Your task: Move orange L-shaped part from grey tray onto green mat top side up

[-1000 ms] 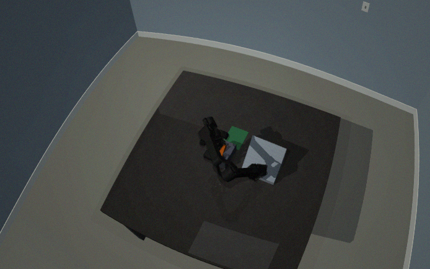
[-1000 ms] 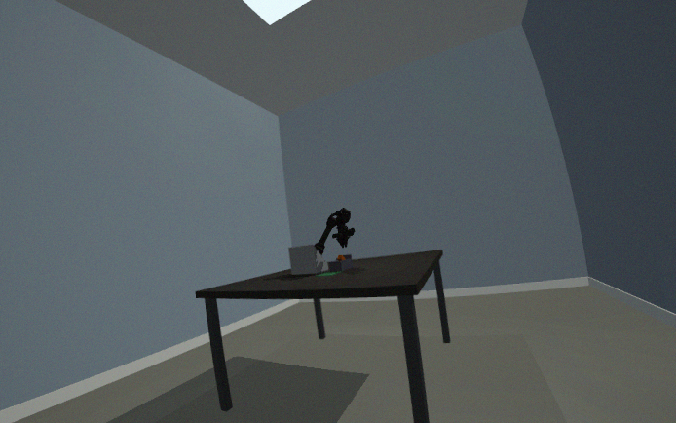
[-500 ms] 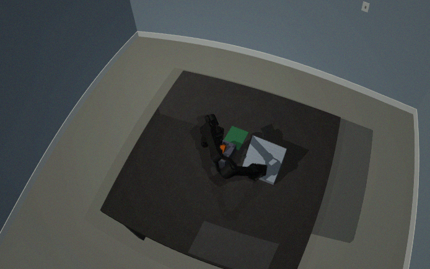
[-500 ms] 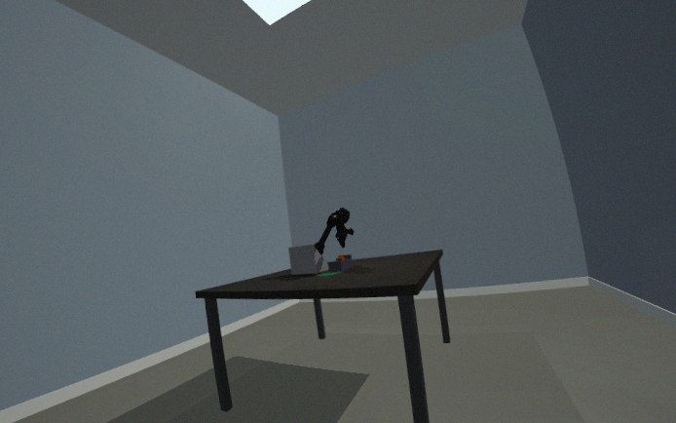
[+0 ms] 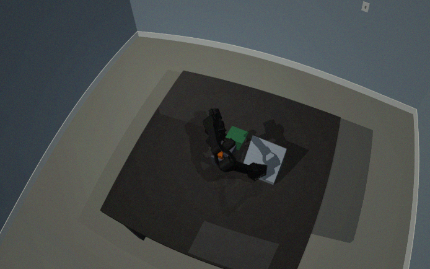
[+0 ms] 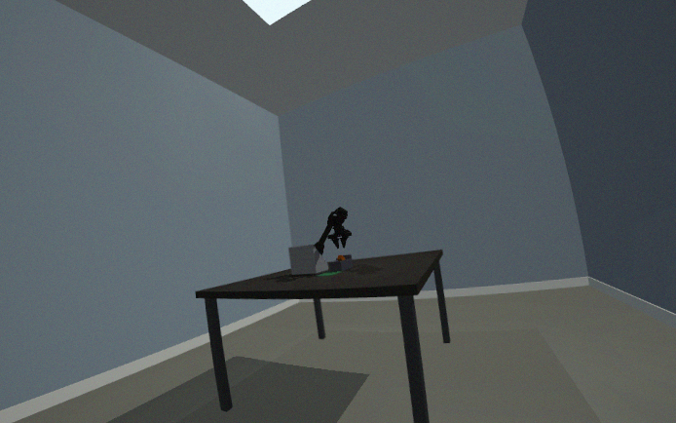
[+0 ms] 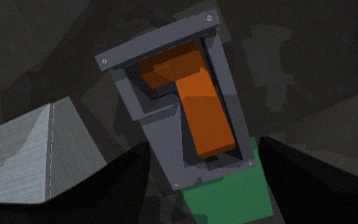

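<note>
Tipping out of its pocket, the orange L-shaped part (image 7: 200,102) is seen in the wrist view with its plain straight end raised above the rim of the grey tray (image 7: 160,135) and its L-shaped end sunk at the far side of the pocket. The part is not yet free; it rests in the tray, aslant.

The long axis of the part is seen to run away from the wrist camera, leaning a little to the left at its far end, with the raised end nearest the hand (image 7: 202,175). That end is judged to lie just below and ahead of the hand, roughly midway between the two dark fingers. The fingers are parted fairly wide and nothing is held between them. The axis is thus crossed by the line from finger to finger, so a descent with little turning is judged to be what the pinch calls for.

The green mat (image 7: 235,195) is seen just beside the tray, at its near end, partly under the hand. From above, tray and mat lie near the middle of the counter (image 5: 177,190), well apart from every edge, with a pale grey block (image 5: 266,155) beside the mat.
</note>
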